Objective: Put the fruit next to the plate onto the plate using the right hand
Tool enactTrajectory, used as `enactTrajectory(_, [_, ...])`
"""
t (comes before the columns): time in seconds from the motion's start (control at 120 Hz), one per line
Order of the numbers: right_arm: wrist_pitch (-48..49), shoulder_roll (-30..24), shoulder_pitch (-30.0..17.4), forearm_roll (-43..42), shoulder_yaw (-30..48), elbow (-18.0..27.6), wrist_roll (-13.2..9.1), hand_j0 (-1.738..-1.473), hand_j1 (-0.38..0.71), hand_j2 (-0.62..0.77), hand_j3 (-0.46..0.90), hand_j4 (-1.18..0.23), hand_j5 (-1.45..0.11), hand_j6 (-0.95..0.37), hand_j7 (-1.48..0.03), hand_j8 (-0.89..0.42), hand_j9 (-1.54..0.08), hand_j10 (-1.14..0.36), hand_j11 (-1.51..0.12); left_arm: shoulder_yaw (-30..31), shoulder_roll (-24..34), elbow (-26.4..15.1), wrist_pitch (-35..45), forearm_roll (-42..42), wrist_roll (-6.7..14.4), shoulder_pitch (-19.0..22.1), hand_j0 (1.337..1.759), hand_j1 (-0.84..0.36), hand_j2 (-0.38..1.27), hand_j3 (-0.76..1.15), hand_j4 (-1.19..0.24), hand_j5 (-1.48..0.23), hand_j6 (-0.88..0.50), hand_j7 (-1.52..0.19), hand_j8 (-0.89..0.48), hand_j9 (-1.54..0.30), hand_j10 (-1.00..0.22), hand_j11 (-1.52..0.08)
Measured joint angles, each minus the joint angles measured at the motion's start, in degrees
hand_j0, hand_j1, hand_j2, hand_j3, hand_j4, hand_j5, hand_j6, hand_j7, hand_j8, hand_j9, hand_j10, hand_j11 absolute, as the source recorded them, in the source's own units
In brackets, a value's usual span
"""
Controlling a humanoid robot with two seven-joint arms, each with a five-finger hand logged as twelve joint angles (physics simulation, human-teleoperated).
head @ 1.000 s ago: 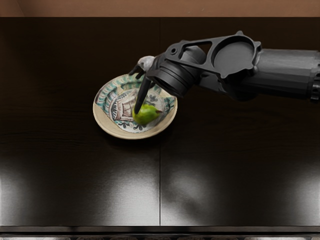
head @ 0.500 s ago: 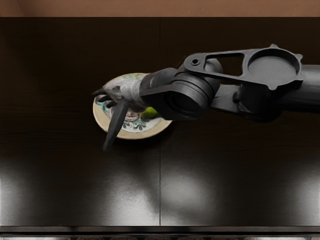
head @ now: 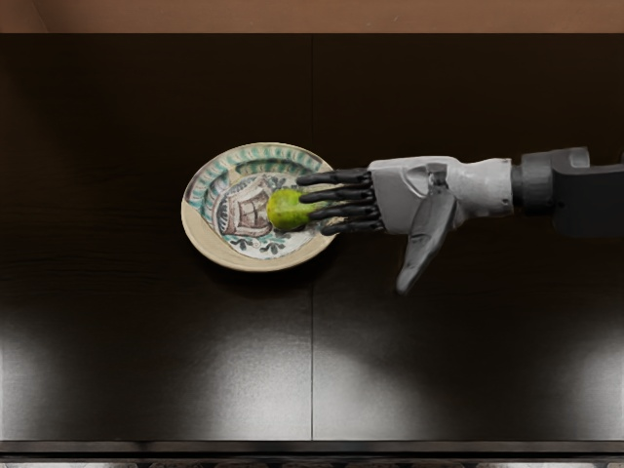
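A green pear (head: 285, 210) lies on the patterned plate (head: 210, 239), right of its centre. My right hand (head: 336, 202) reaches in from the right, flat and open, palm down. Its dark fingers (head: 336, 178) stretch out over the plate's right rim, and their tips come up to the pear's right side. The thumb (head: 417, 249) hangs down toward the table. Nothing is held in the hand. The left arm does not show.
The plate sits on a dark wooden table (head: 146, 341) with a seam running down its middle. A brown strip (head: 312, 15) lines the far edge.
My right arm has swung back to the right and turned over, from a hand over the plate's left side to flat fingers at the pear. The pear lies on the plate, a little higher.
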Motion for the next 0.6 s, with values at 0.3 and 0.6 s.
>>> enactTrajectory(0.3, [3.9, -10.8, -2.6, 8.2, 1.0, -3.9, 0.0, -1.658, -0.35, 0.0, 0.0, 0.0, 0.0, 0.0, 0.0, 0.0, 0.0, 0.0, 0.0, 0.0, 0.0, 0.1, 0.0, 0.0, 0.0, 0.1, 1.658, 0.34, 0.0, 0.0, -0.01, -0.01, -0.01, -0.01, -0.01, -0.01, -0.01, -0.01])
enactTrajectory(0.6, [4.2, -15.1, -4.0, 9.7, 0.9, -10.3, 0.0, -1.658, -0.35, 0.0, 0.0, 0.0, 0.0, 0.0, 0.0, 0.0, 0.0, 0.0, 0.0, 0.0, 0.0, 0.1, 0.0, 0.0, 0.0, 0.1, 1.658, 0.34, 0.0, 0.0, -0.01, -0.01, -0.01, -0.01, -0.01, -0.01, -0.01, -0.01])
